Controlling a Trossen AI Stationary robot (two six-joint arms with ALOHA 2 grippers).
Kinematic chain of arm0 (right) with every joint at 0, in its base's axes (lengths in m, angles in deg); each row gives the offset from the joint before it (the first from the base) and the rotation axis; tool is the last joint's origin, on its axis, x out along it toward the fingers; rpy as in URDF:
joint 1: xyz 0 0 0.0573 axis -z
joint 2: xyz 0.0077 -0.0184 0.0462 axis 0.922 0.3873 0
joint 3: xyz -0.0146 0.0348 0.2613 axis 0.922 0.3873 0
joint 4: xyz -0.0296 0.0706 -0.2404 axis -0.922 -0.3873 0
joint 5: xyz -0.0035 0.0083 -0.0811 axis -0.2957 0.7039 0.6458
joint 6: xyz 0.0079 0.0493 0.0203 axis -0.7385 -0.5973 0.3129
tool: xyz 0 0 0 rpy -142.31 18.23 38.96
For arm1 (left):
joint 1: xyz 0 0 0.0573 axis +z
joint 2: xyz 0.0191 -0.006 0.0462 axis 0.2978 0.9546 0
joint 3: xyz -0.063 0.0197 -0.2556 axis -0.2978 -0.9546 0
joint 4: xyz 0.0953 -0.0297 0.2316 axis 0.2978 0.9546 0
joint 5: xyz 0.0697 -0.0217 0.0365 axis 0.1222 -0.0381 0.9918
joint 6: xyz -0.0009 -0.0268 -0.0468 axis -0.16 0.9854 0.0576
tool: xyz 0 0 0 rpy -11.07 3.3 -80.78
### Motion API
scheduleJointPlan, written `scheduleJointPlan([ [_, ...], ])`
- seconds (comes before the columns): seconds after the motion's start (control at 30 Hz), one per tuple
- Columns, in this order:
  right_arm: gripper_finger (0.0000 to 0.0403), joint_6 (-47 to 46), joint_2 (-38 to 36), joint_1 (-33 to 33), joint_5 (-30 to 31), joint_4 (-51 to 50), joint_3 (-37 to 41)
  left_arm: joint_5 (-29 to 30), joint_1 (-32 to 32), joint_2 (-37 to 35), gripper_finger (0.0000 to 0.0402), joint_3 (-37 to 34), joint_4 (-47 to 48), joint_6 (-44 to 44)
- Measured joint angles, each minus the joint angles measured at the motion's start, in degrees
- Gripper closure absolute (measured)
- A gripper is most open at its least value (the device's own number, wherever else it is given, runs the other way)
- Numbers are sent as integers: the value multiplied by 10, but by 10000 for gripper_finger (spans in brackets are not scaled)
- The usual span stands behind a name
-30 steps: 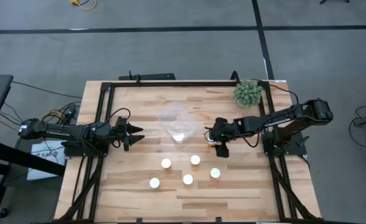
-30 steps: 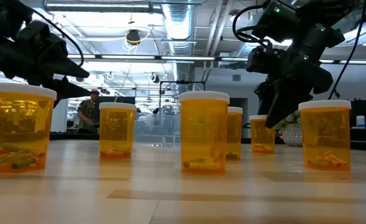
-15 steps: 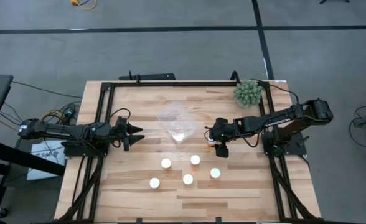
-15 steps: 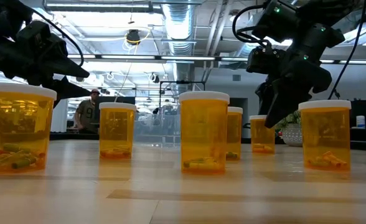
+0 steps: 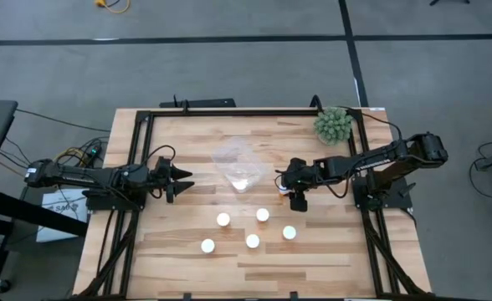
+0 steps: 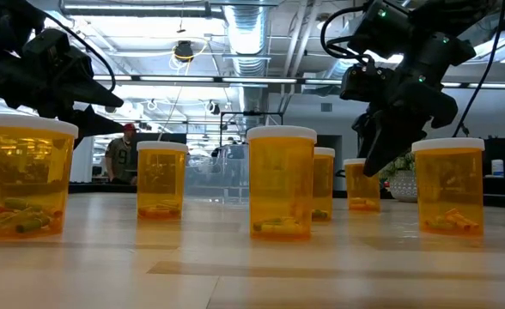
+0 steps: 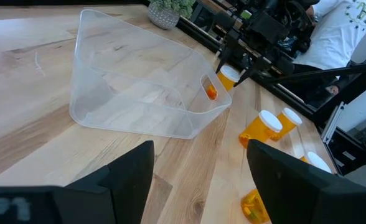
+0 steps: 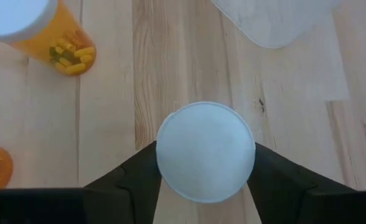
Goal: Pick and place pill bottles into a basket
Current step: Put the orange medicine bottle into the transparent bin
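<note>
Several pill bottles with white caps and orange bodies stand on the wooden table; five (image 5: 252,241) are grouped near the front. A sixth (image 5: 298,201) stands farther back on the right, and my right gripper (image 5: 296,199) is shut on it. In the low view that bottle (image 6: 362,184) is the smallest, under the dark fingers. The clear basket (image 5: 238,167) rests on the table's middle. My left gripper (image 5: 183,180) hovers open at the table's left, pointing at the basket (image 7: 139,87). My right gripper pinches the bottle's white cap (image 8: 167,155) between its two fingers (image 8: 130,180), one on each opposite side of the rim. The fingers slant down from the table's right. The bottle stands upright with its base on the table.
A green spiky plant ball (image 5: 333,125) sits at the far right corner. Black frame rails (image 5: 229,113) run along the table's edges. People (image 7: 345,31) show beyond the table. Bare wood lies between the basket and the front group of bottles.
</note>
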Motion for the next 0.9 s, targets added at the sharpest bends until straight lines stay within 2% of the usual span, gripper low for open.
scheduleJointPlan([
  [0.17, 181, 3, 0, 0, 0, -14, -27, 0, 0, 0, 155, 0, 0, 0],
  [0.47, 211, 62, 0, 0, 17, -66, -107, 0, 0, 0, 155, 0, 0, 0],
  [0.73, 183, 96, 0, 24, 28, -127, -192, -10, 0, 0, 155, 0, 0, 8],
  [0.9, 195, 121, 0, 51, 28, -143, -241, -16, 0, 0, 155, 0, 0, 20],
])
